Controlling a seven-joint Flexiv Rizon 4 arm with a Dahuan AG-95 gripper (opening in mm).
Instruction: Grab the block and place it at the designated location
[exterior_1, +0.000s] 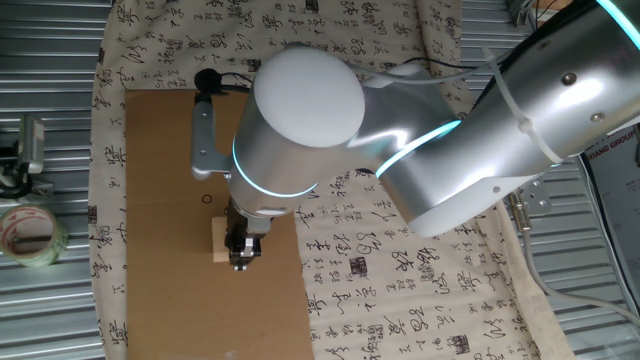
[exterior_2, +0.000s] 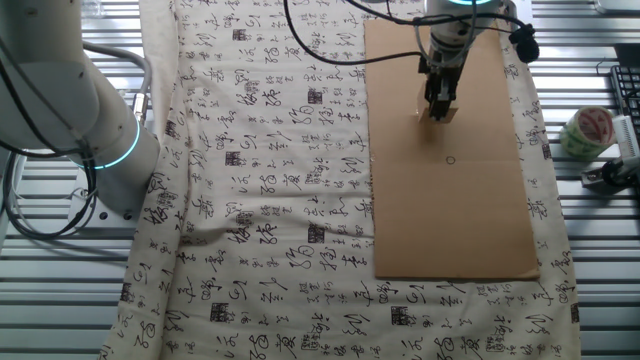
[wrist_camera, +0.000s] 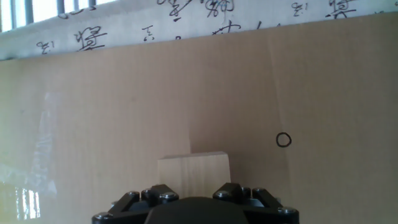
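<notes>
From one fixed view, looking down from above, a silver robot arm (exterior_1: 400, 130) with a glowing cyan ring reaches over a brown cardboard sheet (exterior_1: 160, 200). The sheet lies on a cream cloth (exterior_1: 400, 280) printed with black calligraphy, spread over a ribbed metal surface (exterior_1: 40, 310). The gripper (exterior_1: 240, 255) points down at the block (exterior_1: 222, 241), a small pale wooden cube on the cardboard, partly hidden beneath it. A tiny black circle outline (exterior_1: 207, 198), the designated location, is drawn on the cardboard near the block but apart from it. A roll of tape (exterior_1: 30, 235) sits on the metal well off to the left.

From the other fixed view, the gripper (exterior_2: 440, 108) hangs at the far end of the cardboard sheet (exterior_2: 450, 220), with the block (exterior_2: 445, 114) just showing at its tip. The circle (exterior_2: 450, 160) lies nearer the camera, bare. The tape roll (exterior_2: 587, 132) rests at the right edge, and the arm's base (exterior_2: 90, 120) stands at the left.

From the hand view, the block (wrist_camera: 193, 174) sits upright on the cardboard (wrist_camera: 112, 124), directly ahead of the dark gripper body (wrist_camera: 196, 208). The circle (wrist_camera: 283, 140) lies to the block's right, not touching it. The fingers themselves are out of sight, so I cannot tell how far apart they stand or whether they grip the block.
</notes>
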